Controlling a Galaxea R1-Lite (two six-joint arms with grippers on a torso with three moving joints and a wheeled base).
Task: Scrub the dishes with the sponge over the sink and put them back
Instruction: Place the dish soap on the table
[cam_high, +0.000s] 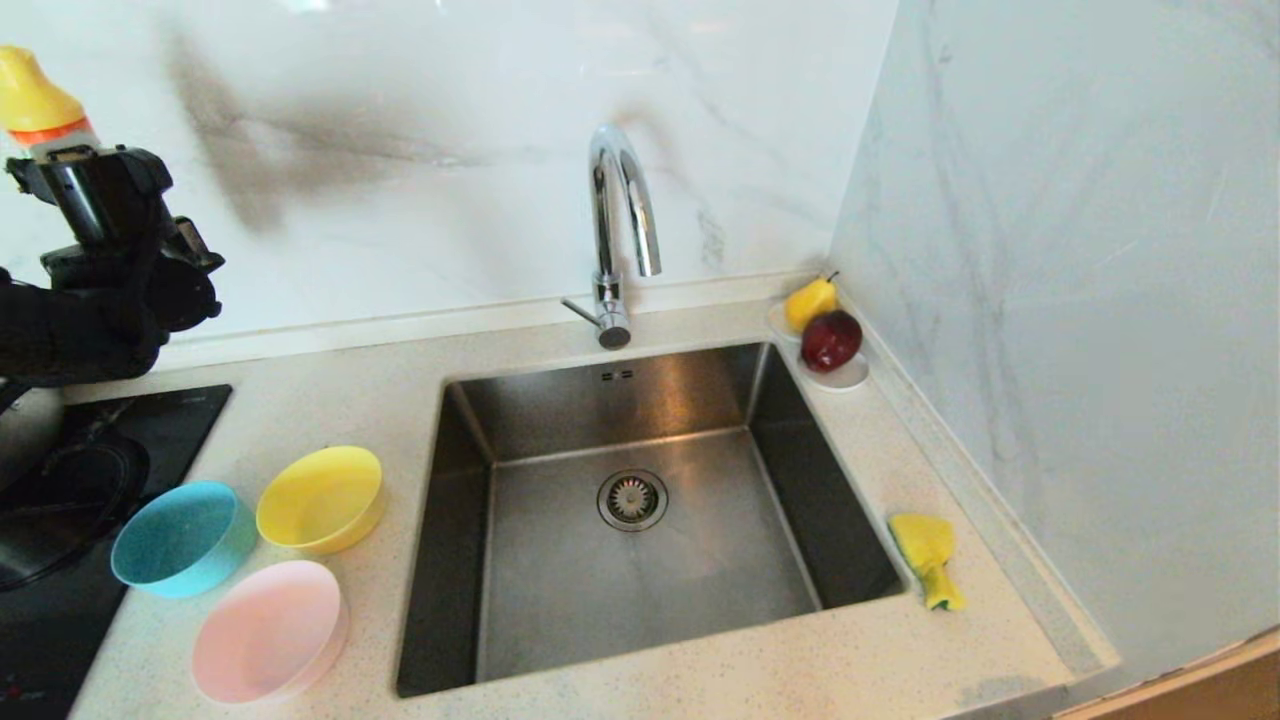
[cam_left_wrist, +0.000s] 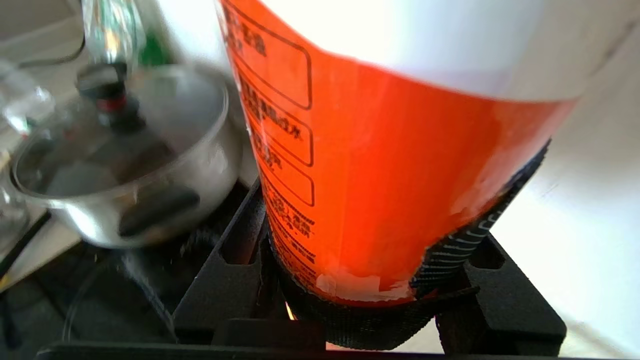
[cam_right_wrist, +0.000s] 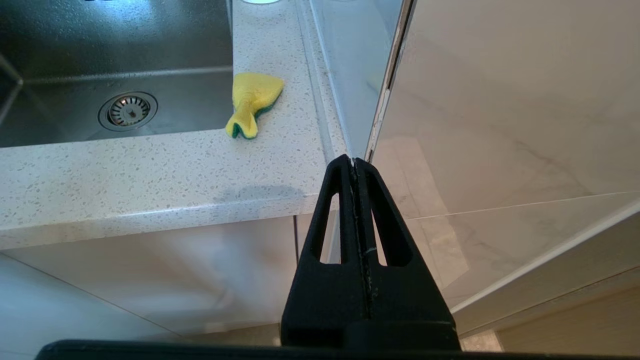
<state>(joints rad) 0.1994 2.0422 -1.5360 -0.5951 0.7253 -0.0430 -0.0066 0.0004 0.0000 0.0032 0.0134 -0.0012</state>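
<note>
White speckled countertop surrounds the sink, with yellow, blue and pink bowls left, the sponge right, while the left gripper clamps an orange-labelled bottle and the right gripper hangs closed.

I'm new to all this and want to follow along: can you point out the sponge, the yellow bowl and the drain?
sponge (cam_high: 925, 548): head view, on its yellow upper face.
yellow bowl (cam_high: 320, 497): head view, on its inner floor.
drain (cam_high: 632, 499): head view, on the strainer's centre.
</note>
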